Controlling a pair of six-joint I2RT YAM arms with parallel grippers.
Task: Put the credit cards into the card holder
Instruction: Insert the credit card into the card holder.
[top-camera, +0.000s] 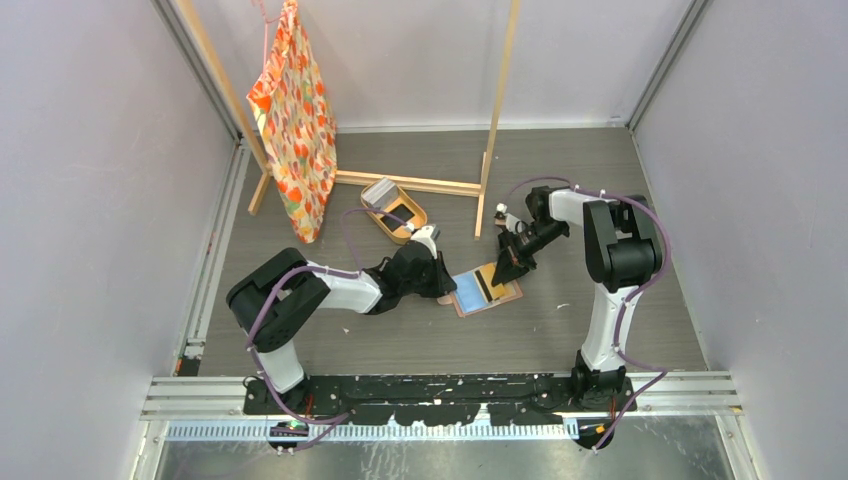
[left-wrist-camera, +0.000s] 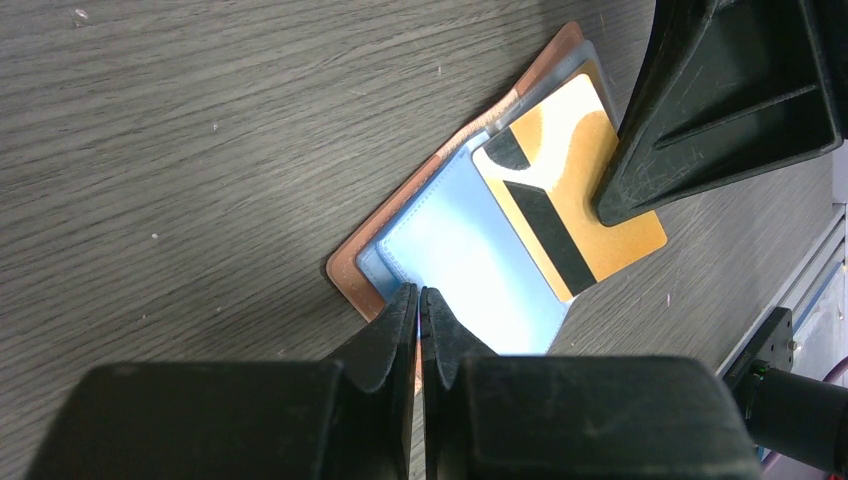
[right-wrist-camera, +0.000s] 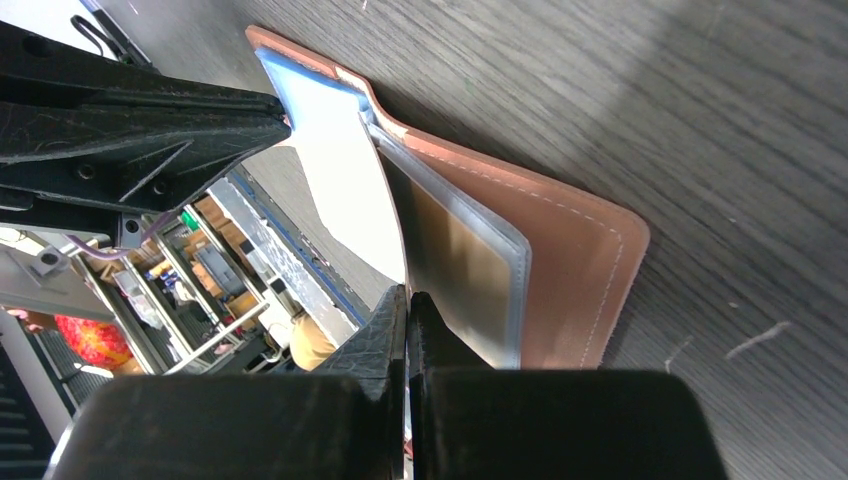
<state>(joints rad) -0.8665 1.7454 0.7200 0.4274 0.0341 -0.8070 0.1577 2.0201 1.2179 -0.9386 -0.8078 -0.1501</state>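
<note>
Quick rundown of the containers. The small salmon-brown leather bifold card holder (right-wrist-camera: 570, 260) is lying open on the dark grey wood-grain table (top-camera: 620, 320), about midway between the two arms and a bit toward the near edge. Its inside faces up, so you can see a glossy pale-blue inner pocket (left-wrist-camera: 460, 250).

One tan-gold plastic credit card (left-wrist-camera: 575, 190) with a black stripe sits on the half nearer the right arm. Its far end looks tucked under a clear pocket edge, while the rest is still over the holder. So it's partly in, not seated.

The left gripper (left-wrist-camera: 420, 300) is pinched nearly closed right at the holder's edge, where the blue pocket meets the leather. As far as I can tell, that edge is caught between the tips.

The right gripper (right-wrist-camera: 408, 300) has its fingers pressed fully together, with the tips down at the long edge of the gold card. Can't honestly say from these angles whether the card is actually clamped or just being touched.

The other container is an oval tan tray (top-camera: 420, 212) further back, well apart from the holder, near the foot of a light wooden rack (top-camera: 405, 182). It has a pale grey card (top-camera: 378, 190) propped at its far end and something darker with a yellowish patch (top-camera: 398, 212) lying inside. That one's too small to make out more.

An orange patterned fabric bag (top-camera: 295, 120) hangs off the rack on the left.
</note>
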